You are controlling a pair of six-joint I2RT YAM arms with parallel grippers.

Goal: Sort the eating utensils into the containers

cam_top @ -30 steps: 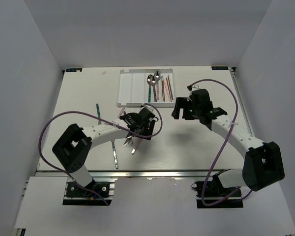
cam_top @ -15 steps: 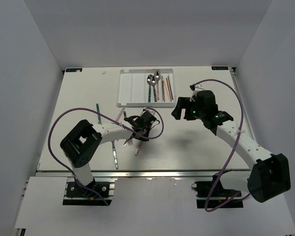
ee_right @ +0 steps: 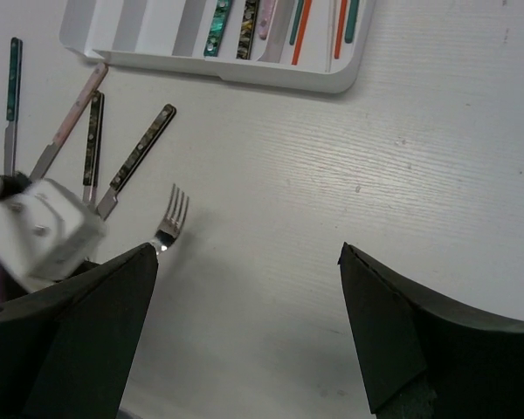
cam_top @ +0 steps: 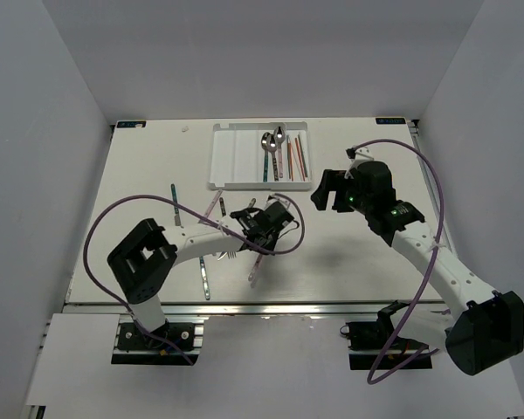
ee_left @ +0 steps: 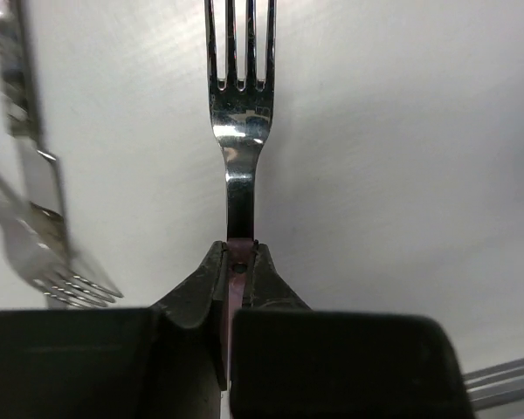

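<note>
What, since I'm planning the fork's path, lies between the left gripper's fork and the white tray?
Bare tabletop, in the right wrist view, between the fork and the tray; two patterned-handled utensils lie just beside that stretch.

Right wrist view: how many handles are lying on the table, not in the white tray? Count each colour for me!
Teal handle: 1
Pink handle: 1
Dark patterned handles: 2
Total: 4
</note>
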